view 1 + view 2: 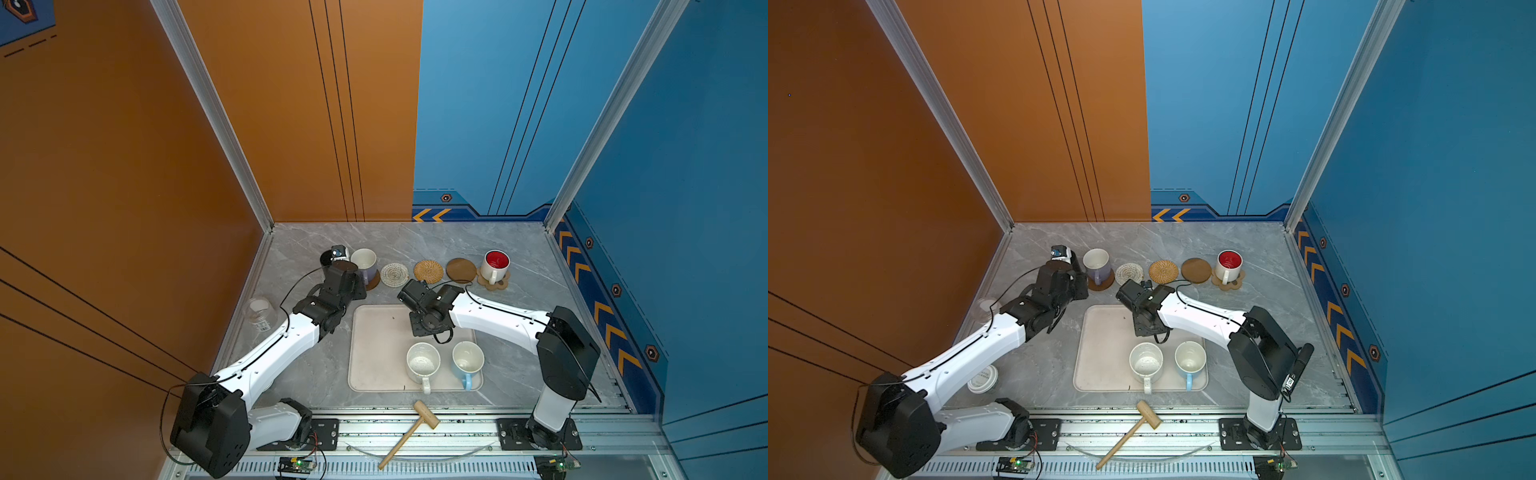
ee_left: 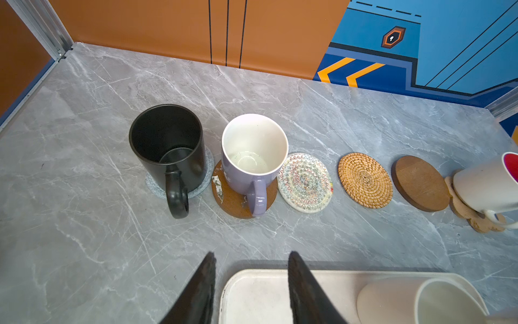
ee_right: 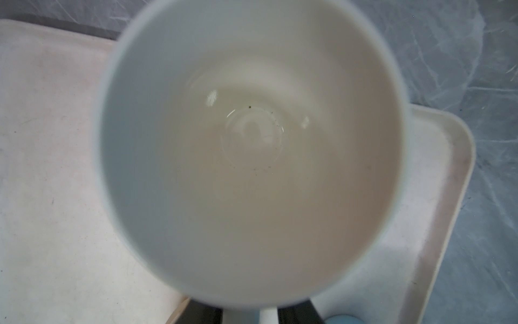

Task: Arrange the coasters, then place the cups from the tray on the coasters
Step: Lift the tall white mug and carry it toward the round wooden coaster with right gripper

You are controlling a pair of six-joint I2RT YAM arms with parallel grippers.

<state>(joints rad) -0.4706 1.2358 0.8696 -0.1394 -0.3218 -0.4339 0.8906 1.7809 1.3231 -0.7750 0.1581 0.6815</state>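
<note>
A glossy cream-white mug (image 3: 252, 154) fills the right wrist view, standing on the matte, low-rimmed tray (image 3: 56, 168). The right gripper (image 3: 251, 312) straddles its handle; we cannot tell whether it pinches. The left gripper (image 2: 251, 255), half parted, holds nothing. Mid-frame beyond it stand a black mug (image 2: 168, 146), a lavender mug (image 2: 252, 157), then a woven coaster (image 2: 305, 182), rattan coaster (image 2: 364, 179) and wooden coaster (image 2: 420, 183).

A clear glass jar (image 1: 259, 316) stands at nine o'clock on the grey marble table (image 1: 528, 257). A white lid (image 1: 982, 379) lies at seven. A wooden mallet (image 1: 409, 434) rests at six, across the metal rail (image 1: 457, 428).
</note>
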